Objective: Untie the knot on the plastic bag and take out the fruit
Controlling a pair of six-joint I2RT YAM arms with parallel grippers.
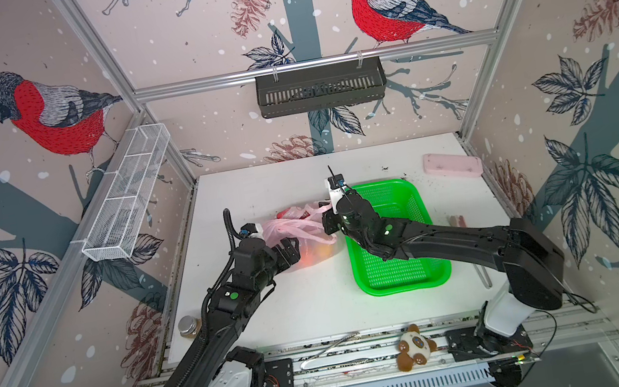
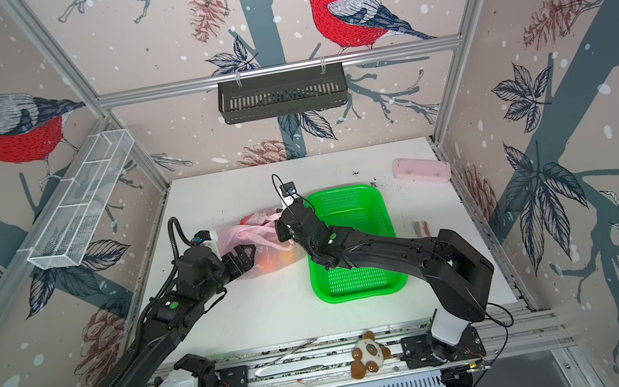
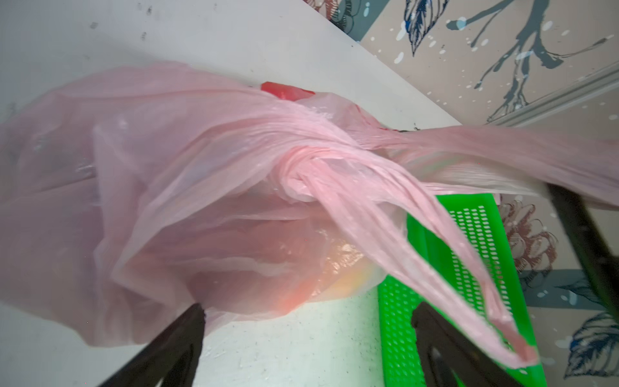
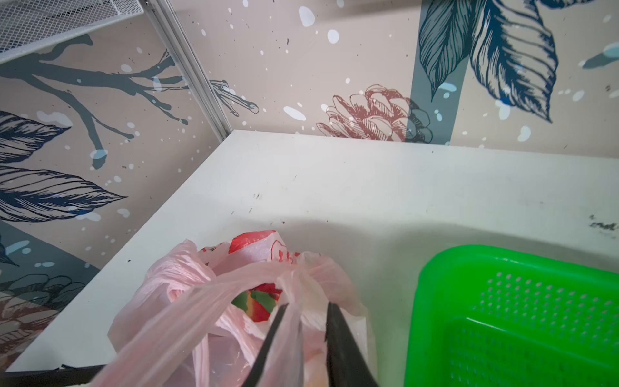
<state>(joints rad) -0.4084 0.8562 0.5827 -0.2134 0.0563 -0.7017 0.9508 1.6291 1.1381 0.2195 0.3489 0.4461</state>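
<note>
The right fingers point(image 4: 341, 345) are closed on a thin band of pink film that looks like one loop handle of the plastic bag point(image 1: 296, 224). The band is drawn taut between them. This grip looks meant to pull the handle away from the knot point(image 3: 294, 167) and work it slack.

The left fingers point(image 3: 186, 335) stand wide apart with nothing gripped, at the near-left side of the bag's bulge. The other handle loop trails past one of them but is not pinched. I judge they are placed to catch the bag body or the knot and brace it against the right arm's pull.

The knot is a tight twist on top of the bag and is not yet undone. The bag lies mid-desk, just left of the green basket point(image 1: 402, 287), between the two arms. The basket stands open beside it, a likely place for what comes out. The fruit point(image 3: 345, 268) is inside the bag, which rests on the desk point(image 1: 297, 314).

In both top views the wrists cover the fingers and most of the knot, so the grip shows only in the wrist views. The fruit appears only as an orange glow through the film, so I cannot tell how many there are. A red and green patch in the bag's mouth may be print or fruit. The left part of the left wrist view is smeared.
</note>
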